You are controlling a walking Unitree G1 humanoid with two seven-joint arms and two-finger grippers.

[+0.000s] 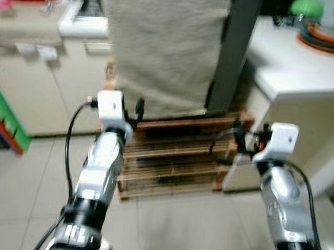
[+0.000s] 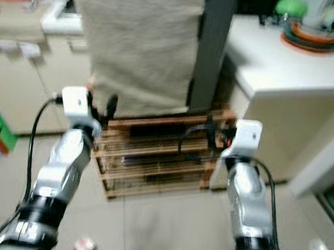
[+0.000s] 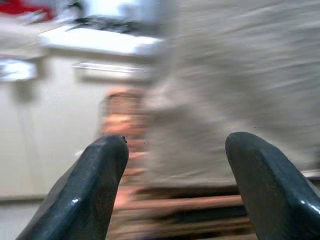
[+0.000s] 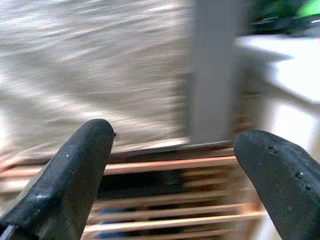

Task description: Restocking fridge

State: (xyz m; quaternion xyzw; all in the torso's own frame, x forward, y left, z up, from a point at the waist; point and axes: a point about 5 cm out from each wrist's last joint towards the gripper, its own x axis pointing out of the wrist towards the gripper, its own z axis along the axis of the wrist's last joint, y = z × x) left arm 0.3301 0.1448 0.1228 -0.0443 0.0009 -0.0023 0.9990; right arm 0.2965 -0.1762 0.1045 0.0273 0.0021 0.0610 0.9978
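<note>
Blurred view of a kitchen with a pale tiled floor [image 1: 170,229]. Both silver arms reach forward. The left gripper [image 3: 175,165] and the right gripper [image 4: 175,165] each have their black fingers spread wide and hold nothing. Ahead of them, a low wooden slatted rack [image 1: 170,154] stands on the floor beneath a tall beige cloth-covered unit [image 1: 162,43] with a dark grey upright panel [image 1: 233,49] beside it. A white worktop [image 1: 299,66] at the right carries a stack of coloured bowls [image 1: 327,33] near its far edge.
</note>
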